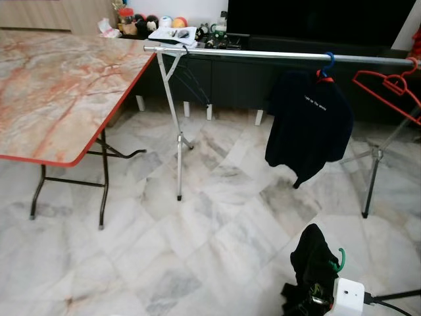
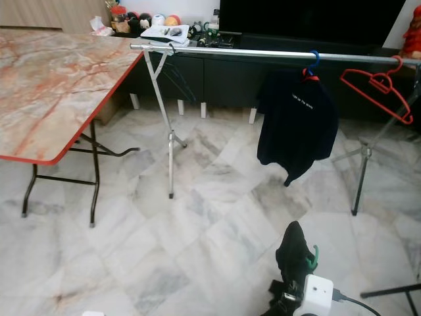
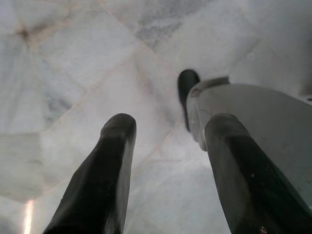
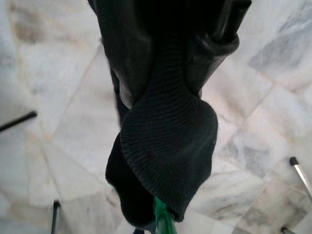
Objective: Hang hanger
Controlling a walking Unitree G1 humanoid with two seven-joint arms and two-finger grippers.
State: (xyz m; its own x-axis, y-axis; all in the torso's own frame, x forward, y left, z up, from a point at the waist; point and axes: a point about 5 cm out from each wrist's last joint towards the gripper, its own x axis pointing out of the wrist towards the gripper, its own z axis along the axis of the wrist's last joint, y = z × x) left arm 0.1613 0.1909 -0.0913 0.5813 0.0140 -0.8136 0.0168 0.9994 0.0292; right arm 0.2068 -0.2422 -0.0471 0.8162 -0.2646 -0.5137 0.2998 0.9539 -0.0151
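Low at the right, my right gripper [image 4: 165, 73] is shut on the ribbed collar of a black garment [image 1: 314, 260]. The garment is bunched over a green hanger whose hook [image 1: 339, 260] sticks out beside it, over the floor. A silver clothes rail [image 1: 263, 54] runs across the far side, well ahead of and above that gripper. On the rail hang a black T-shirt [image 1: 309, 122] on a blue hanger and an empty red hanger [image 1: 388, 89]. My left gripper [image 3: 170, 124] hangs open over the marble floor, holding nothing.
A marble-topped folding table [image 1: 59, 85] with a red edge stands at the left. The rail's tripod legs [image 1: 179, 141] stand on the floor ahead, and another stand's leg [image 1: 370, 181] is at the right. A dark cabinet [image 1: 223, 79] lies behind the rail.
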